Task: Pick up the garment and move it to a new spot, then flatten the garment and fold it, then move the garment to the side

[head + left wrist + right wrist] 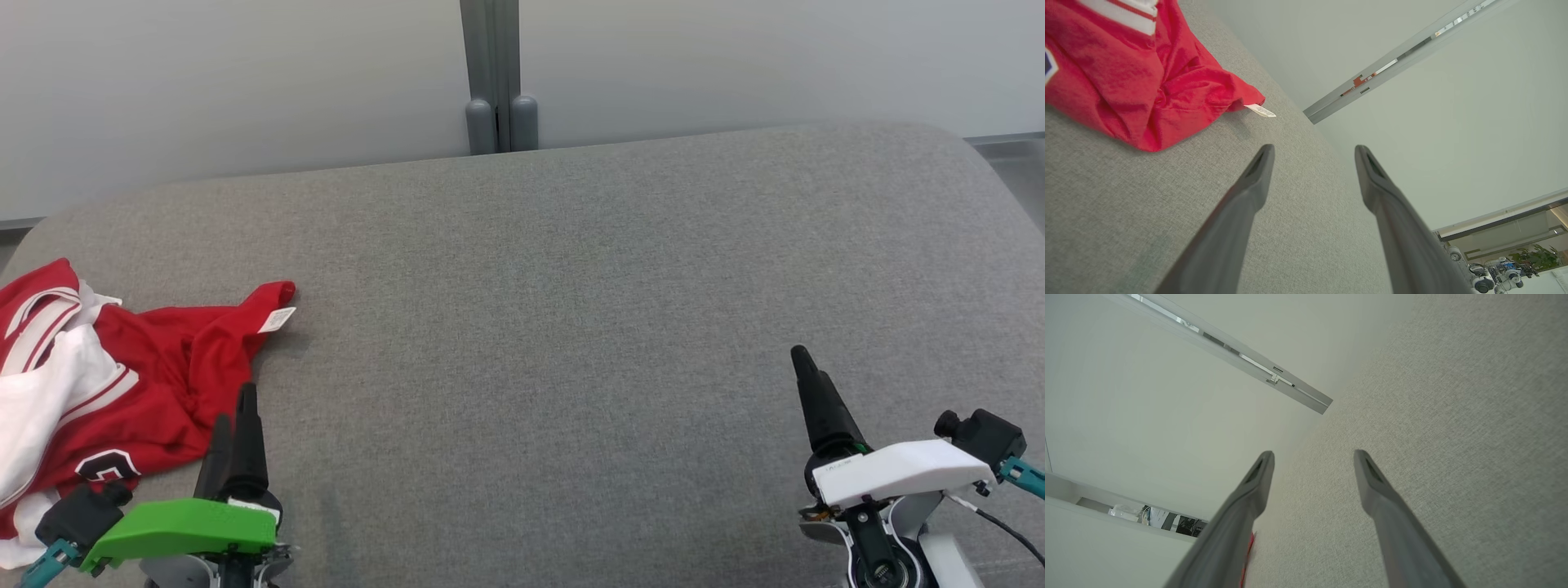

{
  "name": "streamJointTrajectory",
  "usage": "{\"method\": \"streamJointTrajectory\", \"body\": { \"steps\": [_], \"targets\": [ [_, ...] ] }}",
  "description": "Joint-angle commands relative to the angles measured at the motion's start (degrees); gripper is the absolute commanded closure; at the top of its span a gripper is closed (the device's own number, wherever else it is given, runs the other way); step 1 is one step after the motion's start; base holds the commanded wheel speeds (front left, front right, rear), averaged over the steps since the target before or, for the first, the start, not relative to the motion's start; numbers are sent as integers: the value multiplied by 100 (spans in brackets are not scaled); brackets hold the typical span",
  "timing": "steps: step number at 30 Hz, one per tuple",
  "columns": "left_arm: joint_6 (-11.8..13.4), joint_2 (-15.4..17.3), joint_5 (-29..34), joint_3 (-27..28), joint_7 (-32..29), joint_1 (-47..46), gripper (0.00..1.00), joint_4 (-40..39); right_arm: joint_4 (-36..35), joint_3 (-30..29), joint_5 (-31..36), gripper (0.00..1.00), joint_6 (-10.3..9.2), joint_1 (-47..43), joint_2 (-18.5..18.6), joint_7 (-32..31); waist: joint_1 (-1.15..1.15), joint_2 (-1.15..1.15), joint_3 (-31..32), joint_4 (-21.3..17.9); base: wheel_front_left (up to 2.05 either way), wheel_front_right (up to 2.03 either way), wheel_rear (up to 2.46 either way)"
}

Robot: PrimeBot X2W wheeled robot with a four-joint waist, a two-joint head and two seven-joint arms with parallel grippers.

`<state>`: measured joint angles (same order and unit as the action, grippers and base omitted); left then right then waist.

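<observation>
The crumpled red-and-white jersey garment (pixel 122 367) lay just ahead-left of the spread, empty jaws of the left gripper (pixel 233 406), well apart from the right gripper (pixel 1314 455) (equally spread). It looked soft, light, floppy: a bunched red fold suited pinching.

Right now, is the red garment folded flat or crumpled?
Crumpled. The red garment lies bunched in a heap on the grey surface, with deep wrinkles and its white tag sticking out.
</observation>
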<state>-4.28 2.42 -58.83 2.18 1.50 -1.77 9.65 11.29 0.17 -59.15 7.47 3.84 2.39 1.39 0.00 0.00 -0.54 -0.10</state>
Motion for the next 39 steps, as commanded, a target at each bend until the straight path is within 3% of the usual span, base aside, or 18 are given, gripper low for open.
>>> {"method": "streamJointTrajectory", "body": {
  "steps": [1, 19, 39],
  "targets": [
    [16, 28, 249, -13, 62, -33, 0, -116, -114, 42, 237, 0, 1, 58, 30, 71, 0, 0, -1, -2, 0, 0, 0],
    [-117, 38, 1686, -139, 412, 82, 0, -398, -80, 383, 1702, 0, 2, 67, 38, 421, 0, 0, -13, -48, 0, 0, 0],
    [-73, 48, 2969, -238, 734, 182, 0, -588, -190, 727, 2954, 0, 2, 122, 46, 749, 0, 0, -73, -129, 0, 0, 0]
  ]
}}
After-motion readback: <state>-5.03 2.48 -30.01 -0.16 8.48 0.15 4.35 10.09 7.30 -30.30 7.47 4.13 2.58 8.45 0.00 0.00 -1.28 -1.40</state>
